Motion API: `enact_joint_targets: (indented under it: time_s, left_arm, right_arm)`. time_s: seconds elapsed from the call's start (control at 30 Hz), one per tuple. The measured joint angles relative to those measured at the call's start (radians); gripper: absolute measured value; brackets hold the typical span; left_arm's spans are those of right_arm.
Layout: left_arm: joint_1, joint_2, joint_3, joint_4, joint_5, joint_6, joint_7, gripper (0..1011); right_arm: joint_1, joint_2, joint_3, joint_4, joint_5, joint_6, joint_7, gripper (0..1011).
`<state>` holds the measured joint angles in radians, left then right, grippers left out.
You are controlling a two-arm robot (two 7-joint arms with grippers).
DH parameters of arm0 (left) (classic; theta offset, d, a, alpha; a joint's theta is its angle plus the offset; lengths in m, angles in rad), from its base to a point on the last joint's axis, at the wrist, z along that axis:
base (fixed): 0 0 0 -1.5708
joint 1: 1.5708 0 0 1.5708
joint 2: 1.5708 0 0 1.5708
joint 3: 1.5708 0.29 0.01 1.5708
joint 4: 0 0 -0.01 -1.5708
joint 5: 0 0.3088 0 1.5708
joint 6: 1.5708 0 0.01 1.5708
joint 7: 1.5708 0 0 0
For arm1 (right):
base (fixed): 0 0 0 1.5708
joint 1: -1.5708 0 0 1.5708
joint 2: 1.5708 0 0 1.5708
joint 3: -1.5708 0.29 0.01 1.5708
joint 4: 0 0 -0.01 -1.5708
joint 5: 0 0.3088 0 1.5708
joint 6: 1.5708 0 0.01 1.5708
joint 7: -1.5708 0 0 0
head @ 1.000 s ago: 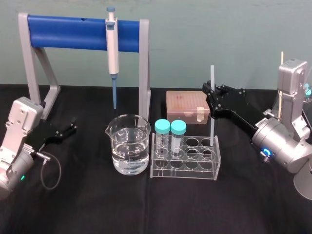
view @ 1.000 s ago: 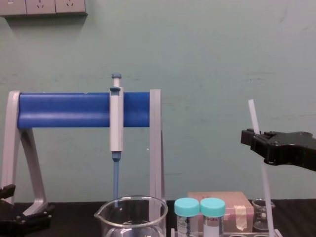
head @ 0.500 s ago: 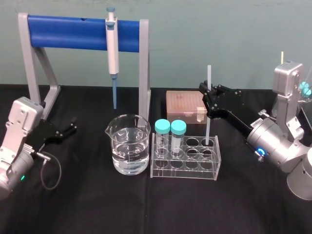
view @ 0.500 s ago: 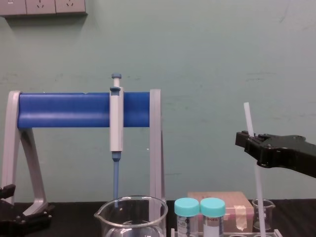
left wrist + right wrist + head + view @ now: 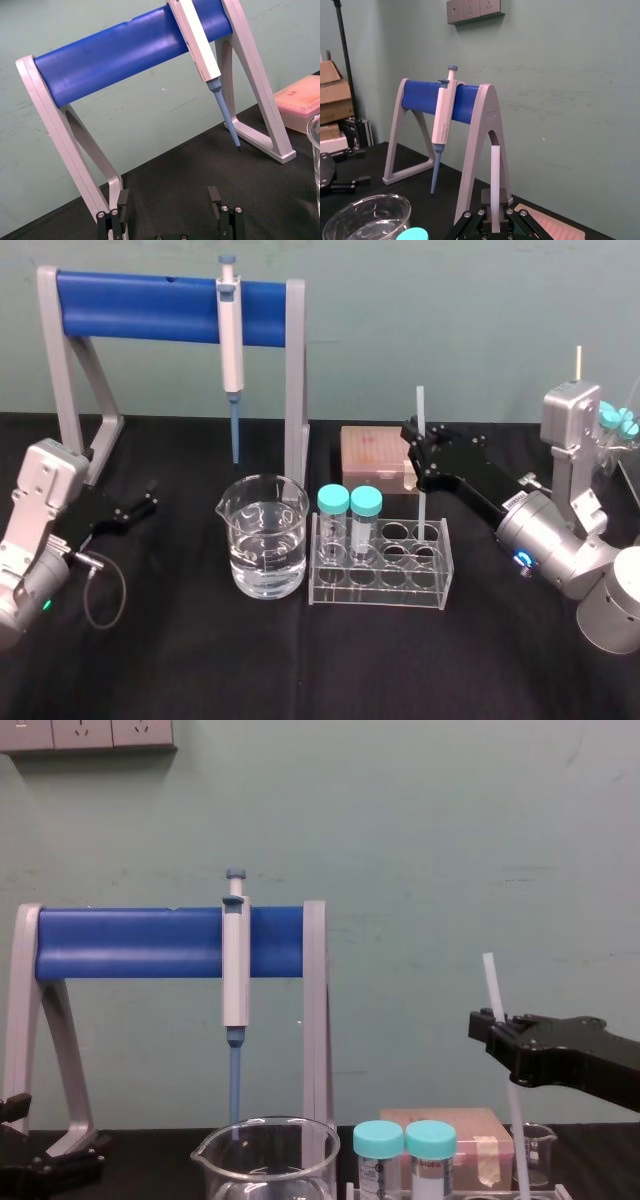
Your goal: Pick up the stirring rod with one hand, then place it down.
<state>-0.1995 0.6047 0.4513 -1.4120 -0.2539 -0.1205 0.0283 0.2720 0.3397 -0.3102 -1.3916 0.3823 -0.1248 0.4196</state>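
Lowered and leftward: right gripper (image 5: 418, 452), fingers clamping the upright stirring rod (image 5: 420, 410), at rack (image 5: 380, 585) right end; left gripper (image 5: 148, 502) parked, fingers apart.

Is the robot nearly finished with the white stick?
Nearly. Done: the right hand has picked up the stirring rod and is shut on it, holding it upright. In hand: the rod's lower end looks to be down in the clear rack. Left: letting go of it. The left hand sits open near the blue stand.
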Motion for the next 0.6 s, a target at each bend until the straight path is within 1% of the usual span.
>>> enact_joint_targets:
  time_s: [0.37, 0.6]
  left_arm:
    - [0.000, 0.000, 0.000, 0.000, 0.000, 0.000, 0.000, 1000]
    - [0.000, 0.000, 0.000, 0.000, 0.000, 0.000, 0.000, 1000]
  right_arm:
    - [0.010, -0.015, -0.003, 0.033, -0.010, 0.006, 0.005, 78]
    - [0.011, -0.020, -0.005, 0.040, -0.011, 0.012, 0.006, 78]
